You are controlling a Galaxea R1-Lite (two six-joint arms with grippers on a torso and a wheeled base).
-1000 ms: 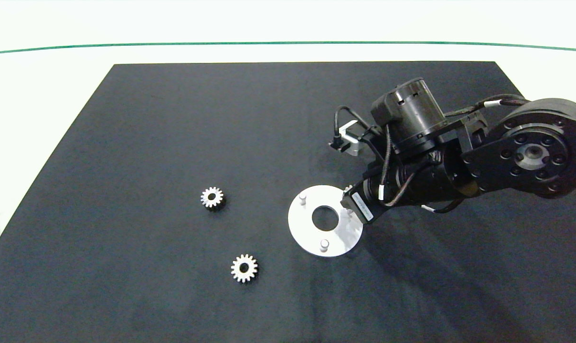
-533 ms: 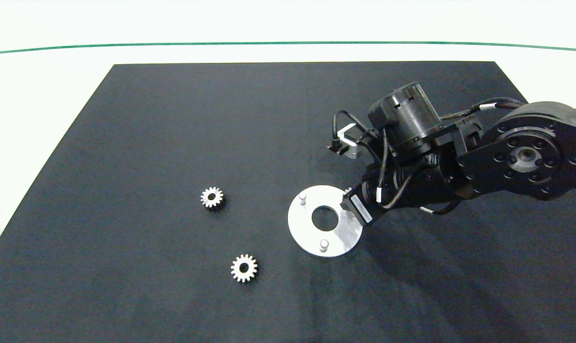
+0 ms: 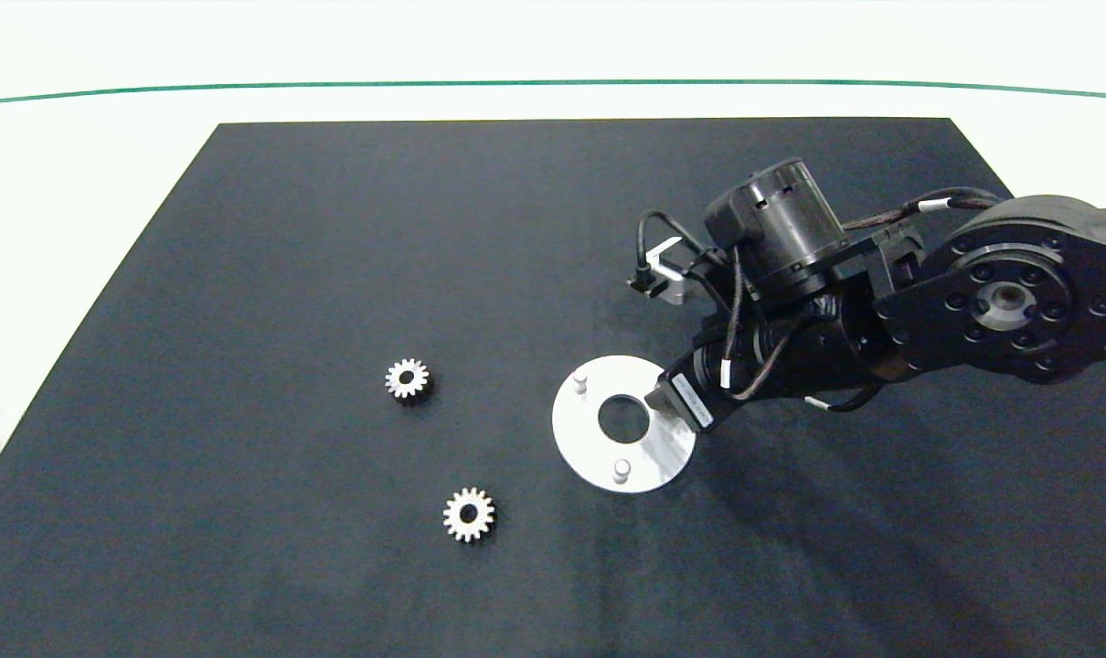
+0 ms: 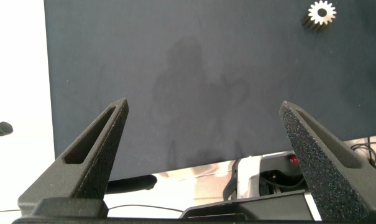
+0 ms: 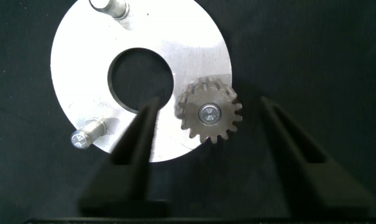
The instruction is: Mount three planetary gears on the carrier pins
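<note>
The white disc lies on the black mat with its carrier pins standing up. One planetary gear sits over the pin at the disc's right edge, the pin's tip showing in its bore. My right gripper straddles that gear, open, with both fingers apart from its teeth. Two other pins are bare. In the head view the right gripper hides the mounted gear. Two loose gears lie left of the disc. My left gripper is open over bare mat, outside the head view.
The black mat covers most of the white table. A green line runs across the far side. The left wrist view shows one loose gear far off and the mat's near edge.
The right wrist has sunk slightly over the disc's right edge. The gear teeth that peeked out beside it no longer show. The loose gears have not moved.
</note>
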